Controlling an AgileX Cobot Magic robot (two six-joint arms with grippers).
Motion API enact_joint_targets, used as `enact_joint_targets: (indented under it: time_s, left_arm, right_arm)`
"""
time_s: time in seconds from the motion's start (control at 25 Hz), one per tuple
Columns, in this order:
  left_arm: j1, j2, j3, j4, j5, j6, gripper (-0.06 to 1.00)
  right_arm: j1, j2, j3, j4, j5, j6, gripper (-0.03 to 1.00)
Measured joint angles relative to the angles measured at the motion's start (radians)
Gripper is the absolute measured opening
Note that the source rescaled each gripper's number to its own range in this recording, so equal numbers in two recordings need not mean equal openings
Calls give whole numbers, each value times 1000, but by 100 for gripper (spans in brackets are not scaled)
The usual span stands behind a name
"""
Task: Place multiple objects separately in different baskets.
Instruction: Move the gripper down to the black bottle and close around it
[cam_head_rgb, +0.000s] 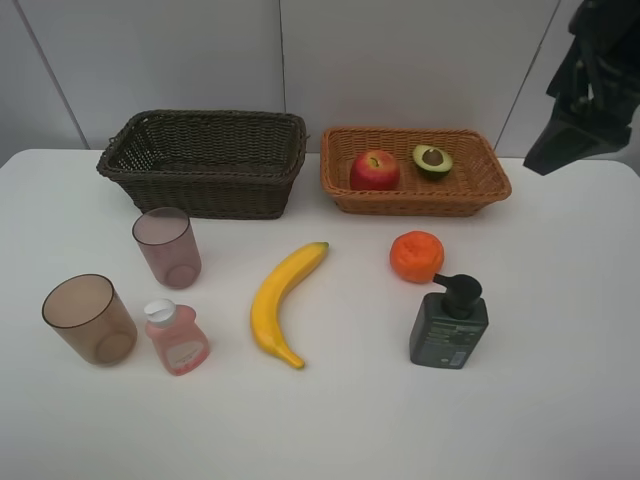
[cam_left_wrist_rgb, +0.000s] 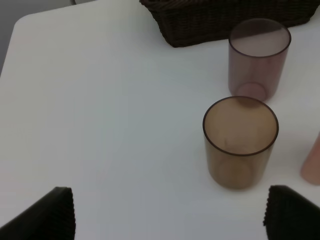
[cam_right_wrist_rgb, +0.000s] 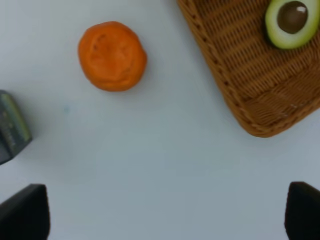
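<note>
Looks mid-sort with apple (cam_head_rgb: 374, 170) and avocado (cam_head_rgb: 432, 160) in the tan basket (cam_head_rgb: 480, 192), left gripper (cam_left_wrist_rgb: 170, 215) and right gripper (cam_right_wrist_rgb: 167, 215) gaping empty, so probably needs the right lowered onto the tangerine (cam_right_wrist_rgb: 112, 55) lying near that basket.

On my high cam I've got a white table (cam_head_rgb: 560, 400), matte, filling the frame from 3 thru 6 to 9 o'clock. Behind it at 12 is a pale grey panelled wall (cam_head_rgb: 400, 60), w/ seams at approx 11, 12 and 1 o'clock. The left wrist cam shows a rounded table corner (cam_left_wrist_rgb: 22, 25), w/ grey bkgd beyond.
</note>
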Motion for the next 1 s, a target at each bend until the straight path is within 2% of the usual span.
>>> enact_joint_targets:
  time_s: [0.28,0.44,0.84,1.0]
  left_arm:
    - [0,0,0,0,0,0,100]
    - [0,0,0,0,0,0,100]
    - [0,0,0,0,0,0,100]
    - [0,0,0,0,0,0,100]
  right_arm:
    - [163,1,0,6,5,0,99]
    - [224,5,31,15,5,9,99]
    - [234,12,178,34,9,12,99]
    - [234,15,235,49,-42,12,99]
